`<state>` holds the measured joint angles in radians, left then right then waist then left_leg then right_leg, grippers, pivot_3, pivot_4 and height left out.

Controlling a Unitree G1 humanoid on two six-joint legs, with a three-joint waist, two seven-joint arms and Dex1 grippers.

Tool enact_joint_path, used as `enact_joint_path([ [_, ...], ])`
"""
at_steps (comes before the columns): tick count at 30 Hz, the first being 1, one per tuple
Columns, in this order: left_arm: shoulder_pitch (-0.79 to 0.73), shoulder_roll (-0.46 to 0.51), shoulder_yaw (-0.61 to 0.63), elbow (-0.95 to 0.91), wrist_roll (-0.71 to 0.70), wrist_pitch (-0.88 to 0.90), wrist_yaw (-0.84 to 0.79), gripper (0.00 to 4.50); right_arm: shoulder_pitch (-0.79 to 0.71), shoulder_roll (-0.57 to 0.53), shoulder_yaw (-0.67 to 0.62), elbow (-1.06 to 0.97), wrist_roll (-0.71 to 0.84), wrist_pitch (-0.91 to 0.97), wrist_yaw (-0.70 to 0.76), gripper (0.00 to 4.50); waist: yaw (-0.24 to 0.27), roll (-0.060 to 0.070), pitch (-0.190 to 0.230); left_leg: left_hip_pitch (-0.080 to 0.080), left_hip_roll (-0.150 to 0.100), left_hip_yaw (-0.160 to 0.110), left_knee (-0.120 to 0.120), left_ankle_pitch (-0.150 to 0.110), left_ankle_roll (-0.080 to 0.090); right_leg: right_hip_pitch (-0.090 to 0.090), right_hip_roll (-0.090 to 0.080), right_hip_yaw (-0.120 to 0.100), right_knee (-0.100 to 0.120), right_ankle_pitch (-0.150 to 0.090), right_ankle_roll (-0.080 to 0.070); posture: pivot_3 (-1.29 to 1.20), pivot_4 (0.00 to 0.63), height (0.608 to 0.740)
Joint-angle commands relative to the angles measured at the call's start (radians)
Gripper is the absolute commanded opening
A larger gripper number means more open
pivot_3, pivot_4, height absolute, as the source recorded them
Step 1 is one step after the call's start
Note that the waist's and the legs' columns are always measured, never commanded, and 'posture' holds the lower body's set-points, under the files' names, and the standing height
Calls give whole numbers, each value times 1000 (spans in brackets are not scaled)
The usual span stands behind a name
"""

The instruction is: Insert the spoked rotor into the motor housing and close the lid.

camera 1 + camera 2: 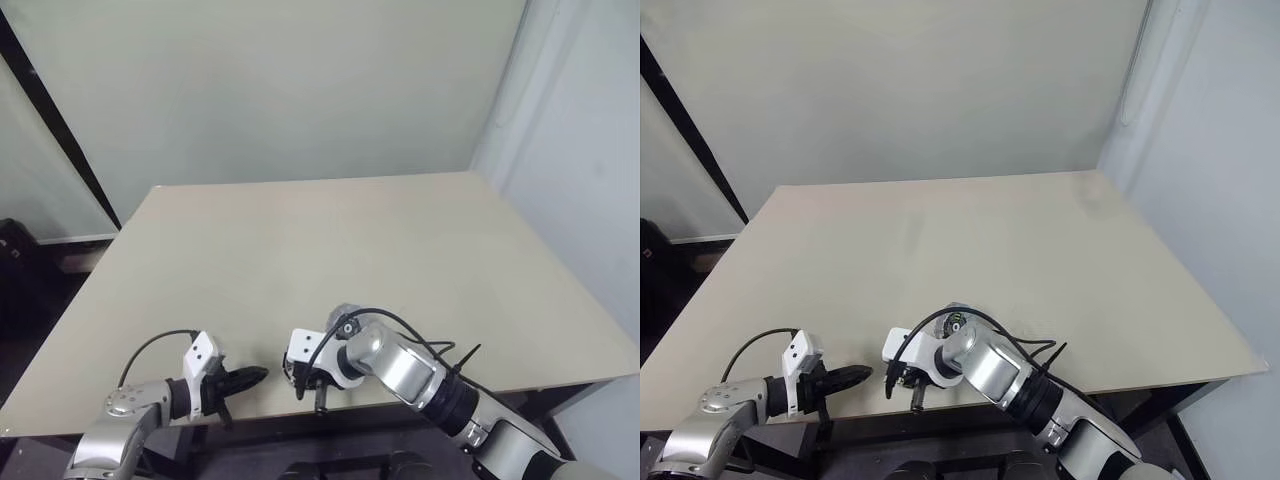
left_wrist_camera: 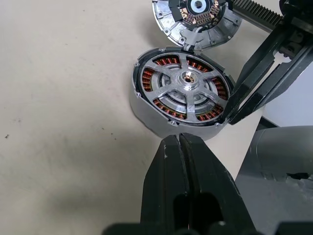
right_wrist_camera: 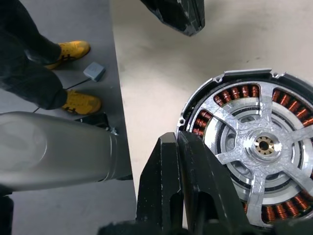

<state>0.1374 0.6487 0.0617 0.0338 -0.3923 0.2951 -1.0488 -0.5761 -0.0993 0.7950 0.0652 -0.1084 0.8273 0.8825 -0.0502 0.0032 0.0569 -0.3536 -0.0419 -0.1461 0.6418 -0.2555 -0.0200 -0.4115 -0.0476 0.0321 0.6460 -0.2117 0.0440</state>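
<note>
The motor housing (image 2: 146, 115) stands on the tan table near its front edge. The spoked rotor (image 2: 187, 78) sits inside it, and copper windings show between the silver spokes. Just beyond it lies the lid (image 2: 195, 17), dark centre up, its edge against the housing's rim. My right gripper (image 2: 229, 115) is shut, its tips at the housing's rim, as the right wrist view (image 3: 177, 138) also shows. My left gripper (image 2: 178, 139) is shut and empty, its tips a short way from the housing's wall. From the head, the left gripper (image 1: 258, 376) points at the right hand.
The table (image 1: 350, 240) stretches bare behind the arms, and its front edge runs just under both hands. On the grey floor beside the table stand a person's feet in yellow shoes (image 3: 80, 102), next to a small grey block (image 3: 93, 71).
</note>
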Motion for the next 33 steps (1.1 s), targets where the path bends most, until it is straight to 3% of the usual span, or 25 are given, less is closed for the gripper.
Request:
enact_joint_path([
  [1,-14,0,16,-10,-1,-22,2,0,-23,-3,-19,-70,11,-35,-5,674,0,0,0,0,0,0,0,0,0,0,0,0,0,0,0,0,0,740],
  [10,6,-1,25,-22,-8,-26,12,0,-33,-66,-89,-287,32,21,-25,3805,0,0,0,0,-1,0,0,0,0,0,-1,0,0,0,0,0,0,740],
  [14,20,2,32,-26,-12,-28,15,0,-61,-119,-190,-352,28,14,-68,3805,1,0,0,0,0,0,0,0,0,0,-1,0,0,0,0,0,0,740],
  [19,25,1,33,-25,-14,-28,17,0,-101,-227,-304,-266,-10,-56,-150,3805,1,0,0,0,-1,0,1,0,0,0,-1,-1,-1,0,0,0,0,740],
  [27,19,-1,30,-19,-11,-32,18,0,-89,-354,-303,-56,-109,-188,-219,3805,0,-1,-1,-2,0,1,-1,0,0,0,-1,-1,-1,0,0,0,0,740],
  [33,24,2,36,-22,-12,-34,20,0,-39,-348,-273,11,-124,-217,-193,3805,1,-1,-1,-2,-1,2,-1,0,1,0,-1,0,-2,0,-1,0,0,740],
])
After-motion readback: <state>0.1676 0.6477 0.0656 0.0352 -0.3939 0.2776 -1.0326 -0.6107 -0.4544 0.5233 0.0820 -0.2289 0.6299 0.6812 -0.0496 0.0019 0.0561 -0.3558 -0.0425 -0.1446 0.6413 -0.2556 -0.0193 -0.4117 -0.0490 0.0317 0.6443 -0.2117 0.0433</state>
